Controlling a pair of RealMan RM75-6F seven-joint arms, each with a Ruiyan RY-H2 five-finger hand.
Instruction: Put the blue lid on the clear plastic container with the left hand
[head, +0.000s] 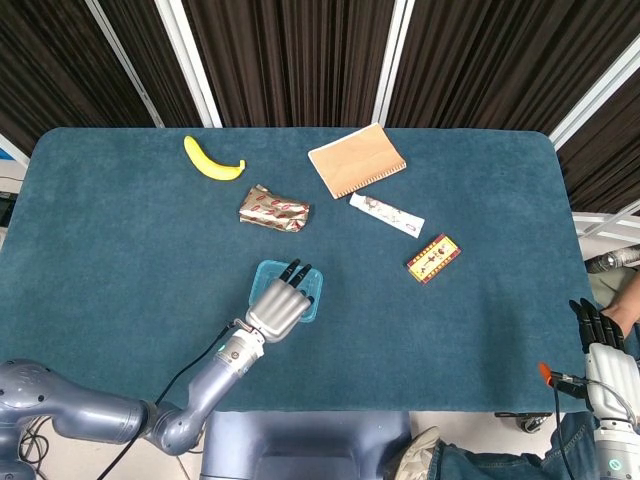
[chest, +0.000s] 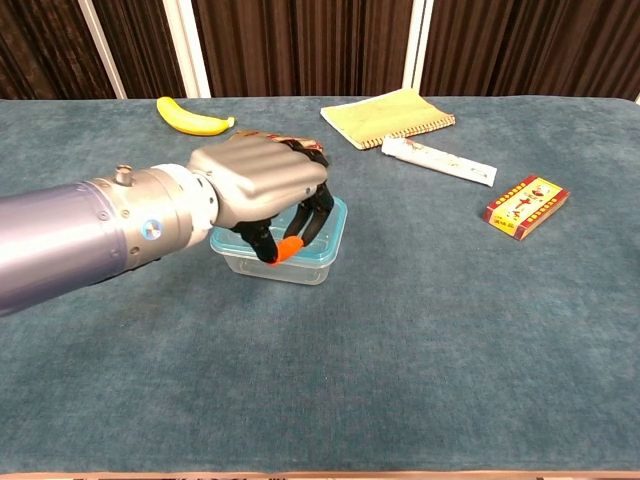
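Observation:
The clear plastic container (chest: 303, 268) stands near the middle of the table with the blue lid (chest: 336, 214) lying on its top. My left hand (chest: 262, 183) hovers right over it, palm down, fingers bent down and apart, their tips at the lid's surface; it holds nothing. From the head view, the left hand (head: 277, 307) covers most of the blue lid (head: 314, 291), leaving only strips at its left and right showing. My right hand (head: 598, 336) hangs off the table's near right corner, fingers straight, holding nothing.
A banana (head: 212, 160) lies at the far left. A foil snack pack (head: 274, 209) sits just beyond the container. Further right are a tan notebook (head: 356, 160), a white tube (head: 386, 215) and a red box (head: 433, 258).

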